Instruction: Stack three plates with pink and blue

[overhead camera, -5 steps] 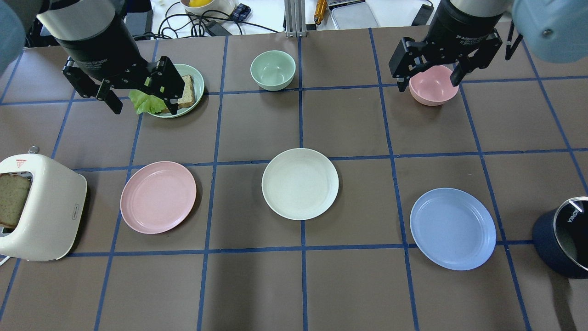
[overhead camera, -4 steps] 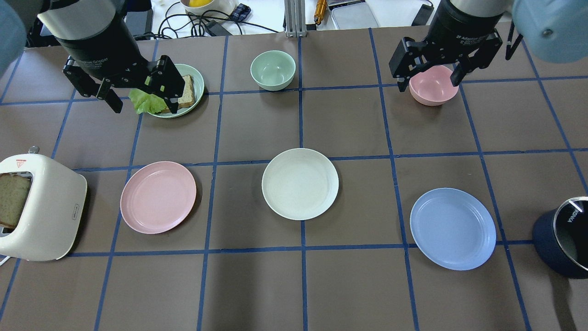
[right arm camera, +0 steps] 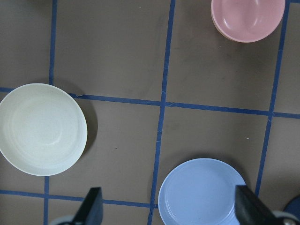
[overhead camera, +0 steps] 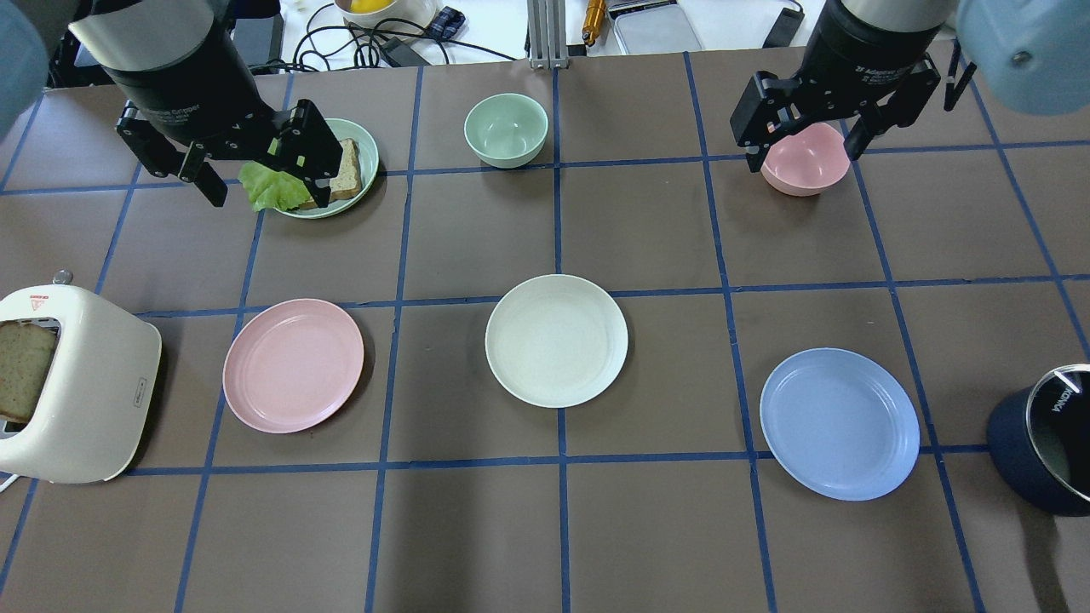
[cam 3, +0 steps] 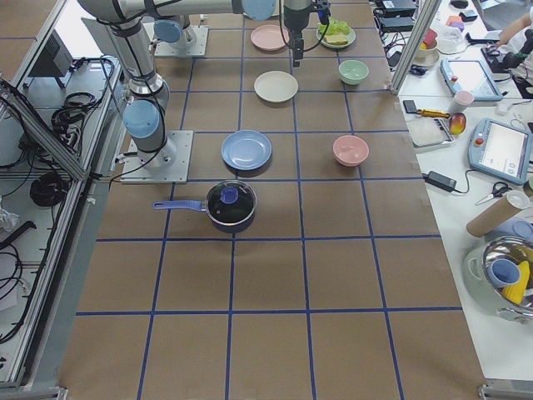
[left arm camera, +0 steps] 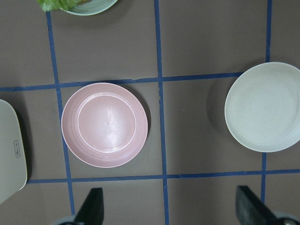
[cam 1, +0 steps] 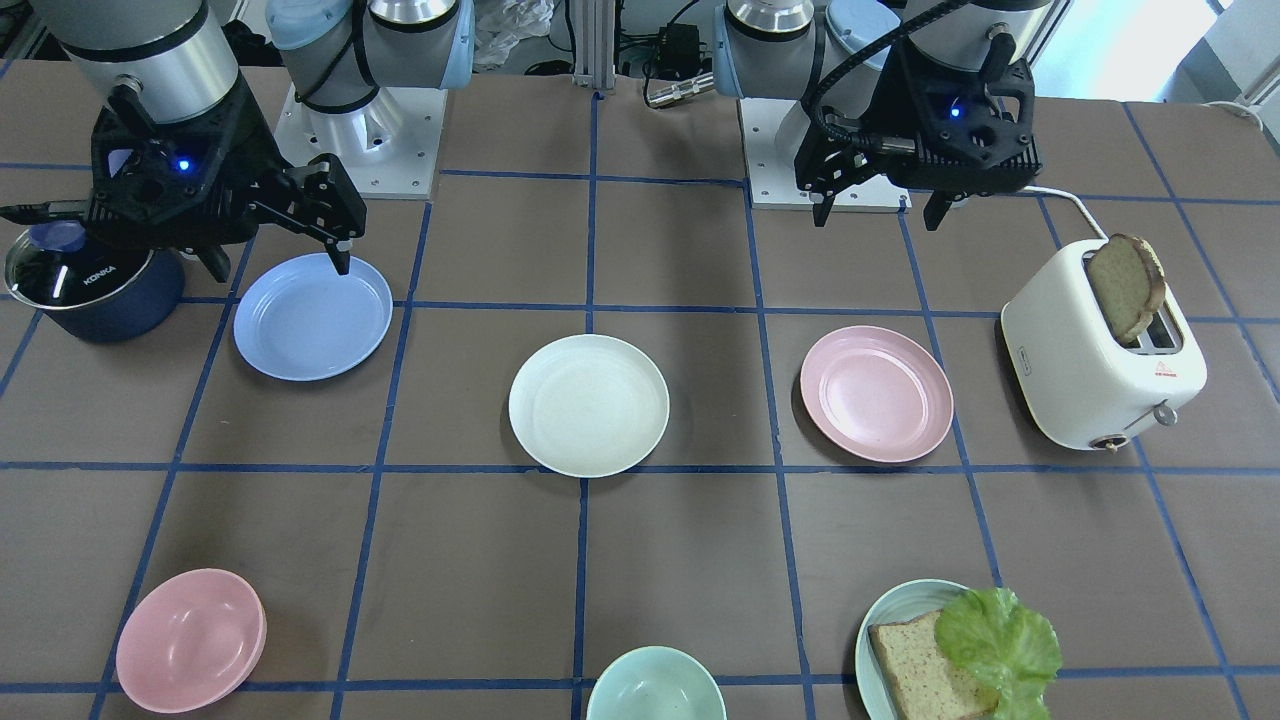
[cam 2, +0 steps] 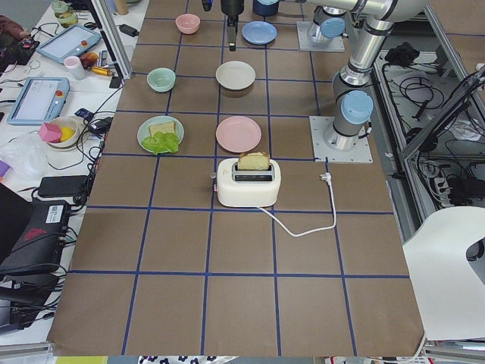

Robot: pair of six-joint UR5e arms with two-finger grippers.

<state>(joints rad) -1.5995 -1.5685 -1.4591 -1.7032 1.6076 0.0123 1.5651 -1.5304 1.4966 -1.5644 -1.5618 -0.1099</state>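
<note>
Showing step one, nothing stacked: pink plate [overhead camera: 293,365] and blue plate [overhead camera: 840,423] flank the cream plate [overhead camera: 556,340], apart. Beyond it hang left gripper [overhead camera: 266,197] and right gripper [overhead camera: 804,157], spread, empty; next, likely, grasping a flanking rim.

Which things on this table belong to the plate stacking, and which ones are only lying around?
For the job: pink plate, cream-white plate, blue plate.

Only lying about: toaster, pink bowl, green bowl, teal plate with bread and lettuce, dark pot.
</note>
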